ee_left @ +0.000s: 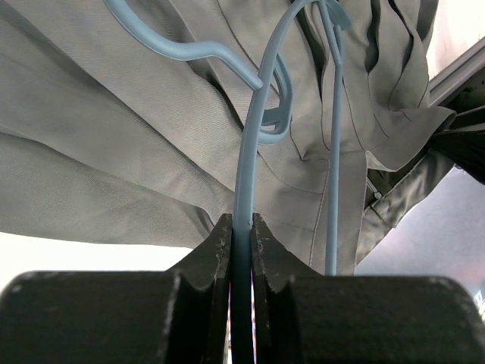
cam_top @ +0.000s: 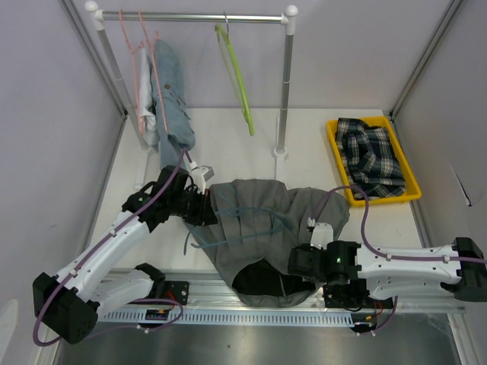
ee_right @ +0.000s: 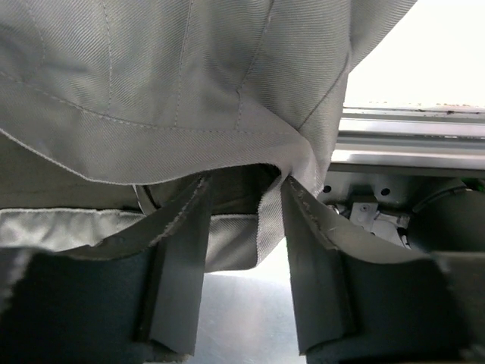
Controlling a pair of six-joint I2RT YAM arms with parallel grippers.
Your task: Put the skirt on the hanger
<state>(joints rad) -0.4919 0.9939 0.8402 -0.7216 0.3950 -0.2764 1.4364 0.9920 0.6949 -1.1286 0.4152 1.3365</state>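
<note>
You're in a robot lab cell, not a home. Under your left gripper (cam_top: 207, 213) and right gripper (cam_top: 295, 262) lies a plain white table (cam_top: 228, 144), boxed in by pale blank panels (cam_top: 46, 114) on metal struts (cam_top: 426, 53). Just nearside of the right gripper runs a slotted aluminium rail (cam_top: 251, 315). Well beyond the left gripper stands a small tube clothes rail (cam_top: 190, 16) with pink hangers (cam_top: 141, 53) and a green hanger (cam_top: 236, 76). Far beyond the right gripper sits a yellow bin (cam_top: 337, 160) of plaid cloth (cam_top: 369, 156).

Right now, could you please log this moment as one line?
left gripper: shut on blue hanger | right gripper: open around skirt waistband | skirt: not yet hung
</note>
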